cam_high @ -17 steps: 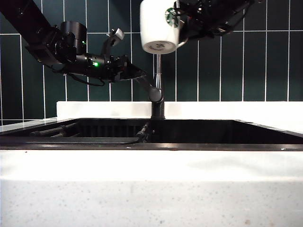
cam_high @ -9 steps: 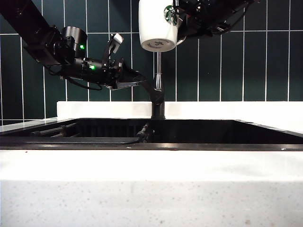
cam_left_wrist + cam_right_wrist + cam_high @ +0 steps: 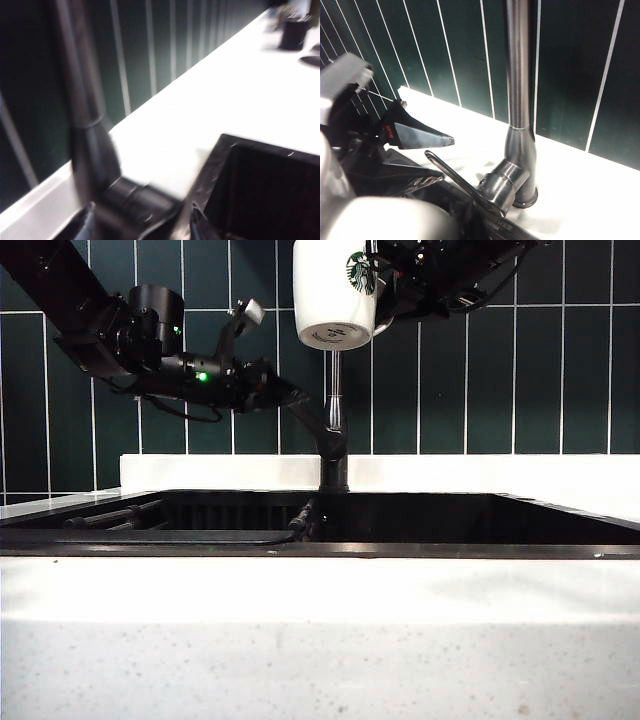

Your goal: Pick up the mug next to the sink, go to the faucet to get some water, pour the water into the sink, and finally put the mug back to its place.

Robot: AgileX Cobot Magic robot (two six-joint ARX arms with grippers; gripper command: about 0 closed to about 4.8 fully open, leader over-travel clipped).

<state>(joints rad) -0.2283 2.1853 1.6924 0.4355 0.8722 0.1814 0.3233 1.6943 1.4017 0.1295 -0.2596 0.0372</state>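
The right gripper [image 3: 385, 285] is at the top of the exterior view, right of centre, clamped narrow on the mug [image 3: 335, 295]. The mug hangs upright high above the sink [image 3: 450, 520], in front of the faucet [image 3: 335, 420] pipe, its green logo facing the camera and its base visible from below. In the right wrist view the mug [image 3: 380, 220] shows only as a pale blurred curve at the near edge, with the faucet [image 3: 519, 100] pipe standing beyond it against the dark tiled wall [image 3: 570, 60].

The left gripper [image 3: 275, 392] reaches in from the left of the exterior view, roughly level, its fingers half open at the faucet's lever [image 3: 308, 420]. The right wrist view shows the left gripper [image 3: 432, 157] with one finger above the thin lever [image 3: 457, 182] and one below it; whether either touches the lever is unclear. The left wrist view is blurred, showing the faucet [image 3: 90, 135] body close up.

The sink is a dark basin set in the white counter [image 3: 320, 630].
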